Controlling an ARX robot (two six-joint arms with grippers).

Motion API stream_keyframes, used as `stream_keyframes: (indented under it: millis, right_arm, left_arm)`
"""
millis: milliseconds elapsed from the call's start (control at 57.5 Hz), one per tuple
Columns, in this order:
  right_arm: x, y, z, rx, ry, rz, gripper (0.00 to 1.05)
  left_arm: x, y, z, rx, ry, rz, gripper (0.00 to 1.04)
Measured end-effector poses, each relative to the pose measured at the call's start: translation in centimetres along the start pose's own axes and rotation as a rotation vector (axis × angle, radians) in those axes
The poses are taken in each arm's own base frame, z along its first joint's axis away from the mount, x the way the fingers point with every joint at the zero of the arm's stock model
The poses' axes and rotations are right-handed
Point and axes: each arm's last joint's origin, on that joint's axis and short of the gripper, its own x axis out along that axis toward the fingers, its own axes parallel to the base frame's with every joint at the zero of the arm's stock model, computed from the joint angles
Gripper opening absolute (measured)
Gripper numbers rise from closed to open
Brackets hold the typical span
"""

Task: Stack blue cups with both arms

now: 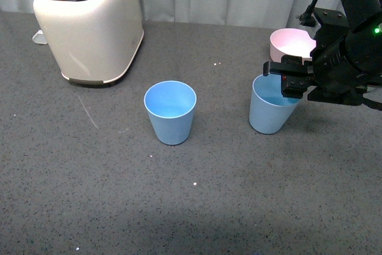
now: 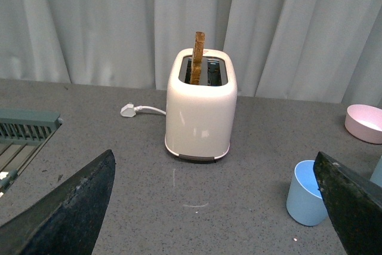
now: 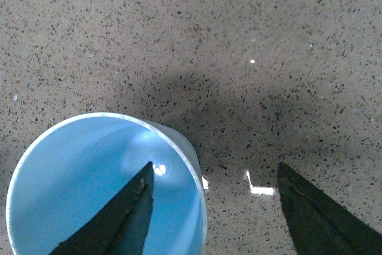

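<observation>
- The right end effector (image 1: 285,80) has its jaws apart, astride the rim of a light blue tapered plastic cup (image 1: 271,114). One finger is inside the cup and the other outside its wall, and nothing is clamped yet.
- The risk, as I judge it, is that only a thin wall lies between the fingers. Closing off-centre could tip the light cup or skid it across the grey speckled worktop (image 1: 179,207). A pinch high on the rim could also let it swing or slip when lifted.
- A pink bowl (image 1: 290,43) sits just behind this end effector, where a wide swing could knock it.
- The second, identical blue cup (image 1: 171,111) stands upright well apart from the right end effector, towards the left arm's side. A tilted carry could catch its rim instead of nesting.
- The left end effector (image 2: 213,154) is spread wide and empty, with that second cup near one finger and a cream toaster (image 2: 200,108) ahead of it.
</observation>
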Motion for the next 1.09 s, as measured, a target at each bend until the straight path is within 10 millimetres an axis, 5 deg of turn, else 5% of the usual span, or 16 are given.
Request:
stream_keyframes:
  millis: [330, 608, 921, 1095]
  right_arm:
    - [0.3, 0.0, -0.4, 0.034, 0.037, 0.034, 0.00]
    - [-2.7, 1.3, 0.8, 0.065, 0.019, 0.193, 0.01]
    - [-6.3, 7.9, 0.6, 0.000, 0.030, 0.410, 0.01]
    - [-6.3, 9.1, 0.1, -0.017, 0.046, 0.429, 0.01]
  left_arm:
    - [0.0, 0.0, 0.0, 0.000, 0.000, 0.000, 0.98]
    - [0.0, 0.0, 0.0, 0.000, 0.000, 0.000, 0.98]
    - [0.0, 0.0, 0.0, 0.000, 0.000, 0.000, 0.98]
    - [0.0, 0.0, 0.0, 0.000, 0.000, 0.000, 0.98]
